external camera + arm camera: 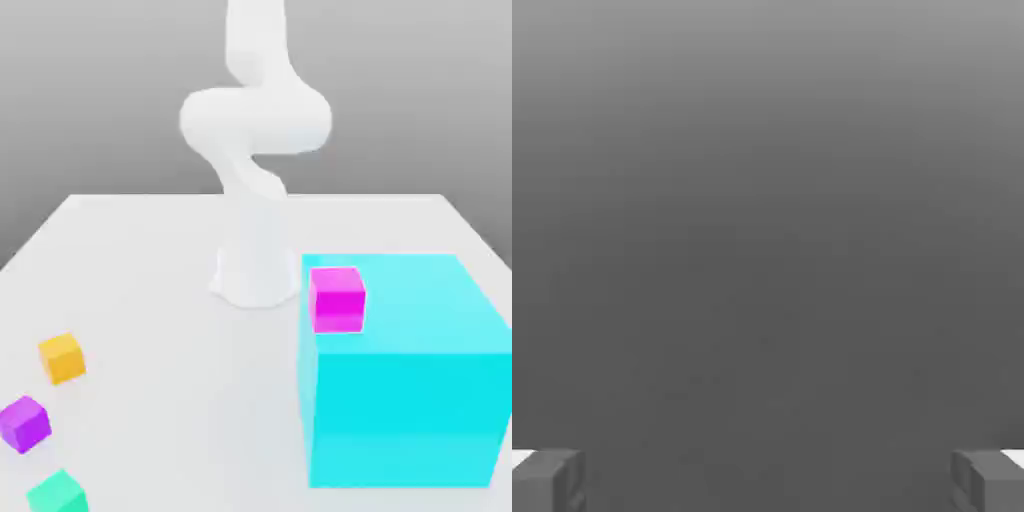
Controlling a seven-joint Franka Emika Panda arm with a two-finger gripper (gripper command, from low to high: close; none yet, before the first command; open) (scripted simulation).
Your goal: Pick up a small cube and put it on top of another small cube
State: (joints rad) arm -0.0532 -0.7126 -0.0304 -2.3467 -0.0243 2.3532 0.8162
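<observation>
resting surface: white counter (150,300)
arm: white, base (255,270) near counter middle
big block: cyan (410,400), exterior view's right
small cubes: magenta (338,298) atop cyan block; orange (62,357), purple (24,422), green (57,493) at exterior view's left
end effector (768,480): fingers (547,480) wide apart, nothing held

Big cyan block (400,400) bulks beside the arm's base (255,270); table (180,400) between small cubes lies open.

The robot arm (255,130) is all white, smooth and round, like fat tubes joined together. It has bulging, rounded joints where the tubes meet. Its base (255,275) is a thick white post with a wider round foot. The two fingers (550,480) are grey, blocky, with white on top.
</observation>
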